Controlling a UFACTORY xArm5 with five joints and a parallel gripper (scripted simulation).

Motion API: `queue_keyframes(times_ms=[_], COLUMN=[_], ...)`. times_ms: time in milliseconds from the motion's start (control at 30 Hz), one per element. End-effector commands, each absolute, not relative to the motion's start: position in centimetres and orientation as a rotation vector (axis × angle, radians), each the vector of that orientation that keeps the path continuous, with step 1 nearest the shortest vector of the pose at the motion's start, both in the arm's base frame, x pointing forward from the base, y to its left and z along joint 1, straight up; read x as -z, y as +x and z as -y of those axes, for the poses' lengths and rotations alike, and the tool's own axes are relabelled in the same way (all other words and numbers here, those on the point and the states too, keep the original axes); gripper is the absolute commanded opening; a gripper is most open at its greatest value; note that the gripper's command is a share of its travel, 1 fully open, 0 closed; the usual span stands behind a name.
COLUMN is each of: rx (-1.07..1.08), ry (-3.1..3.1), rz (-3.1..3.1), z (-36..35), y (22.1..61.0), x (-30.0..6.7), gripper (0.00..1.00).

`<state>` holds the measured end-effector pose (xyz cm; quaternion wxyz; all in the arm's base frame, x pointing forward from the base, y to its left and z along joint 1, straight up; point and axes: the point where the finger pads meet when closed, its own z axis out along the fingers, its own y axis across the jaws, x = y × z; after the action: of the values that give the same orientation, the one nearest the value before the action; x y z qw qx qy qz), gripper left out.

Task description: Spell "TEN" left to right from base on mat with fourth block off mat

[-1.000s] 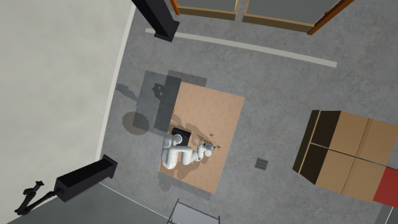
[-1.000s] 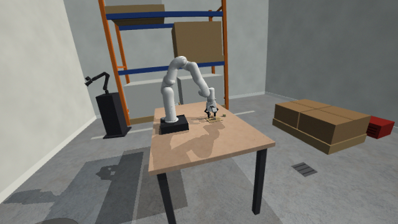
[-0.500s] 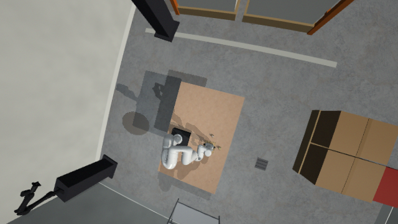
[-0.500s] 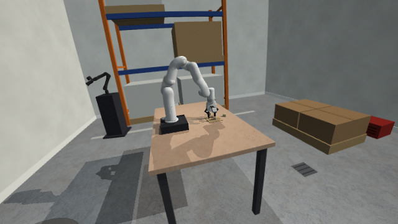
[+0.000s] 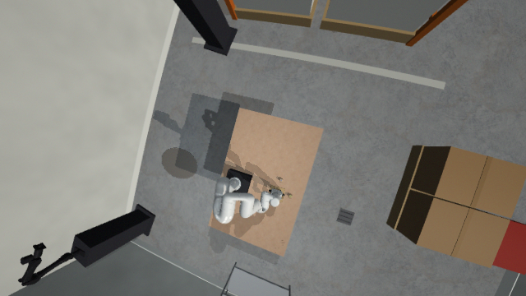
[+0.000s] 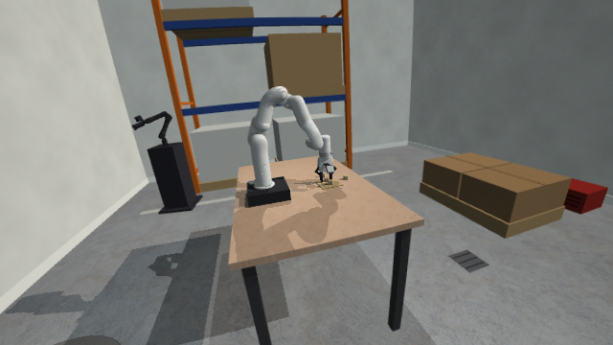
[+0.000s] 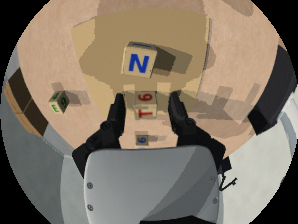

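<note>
On the tan counter [image 5: 279,144] [image 6: 297,211] [image 7: 45,45], our gripper [image 5: 276,192] [image 6: 327,179] [image 7: 146,100] is partway open, gripping nothing; we'd centre over the T block [image 7: 145,111] before squeezing.

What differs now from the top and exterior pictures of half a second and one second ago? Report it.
Only the small black arm on the black pedestal visibly moved: our arm holds the same pose over the mat, and the table stays put. The blocks are too small there to compare.
</note>
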<state>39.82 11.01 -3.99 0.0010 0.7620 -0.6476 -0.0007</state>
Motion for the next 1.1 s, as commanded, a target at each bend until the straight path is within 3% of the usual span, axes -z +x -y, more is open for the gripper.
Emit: queue_keyframes(times_ms=[0,533,567,1067], rx=[-0.001,-0.001,-0.001,-0.001], ry=[2.394,2.394,2.394,2.394], rz=[2.035,2.035,2.035,2.035], z=[-11.05,-11.05,-11.05,-11.05], y=[39.95,39.95,39.95,39.95], x=[3.89,3.89,3.89,3.89], gripper=[0.42,0.42,0.21,0.21])
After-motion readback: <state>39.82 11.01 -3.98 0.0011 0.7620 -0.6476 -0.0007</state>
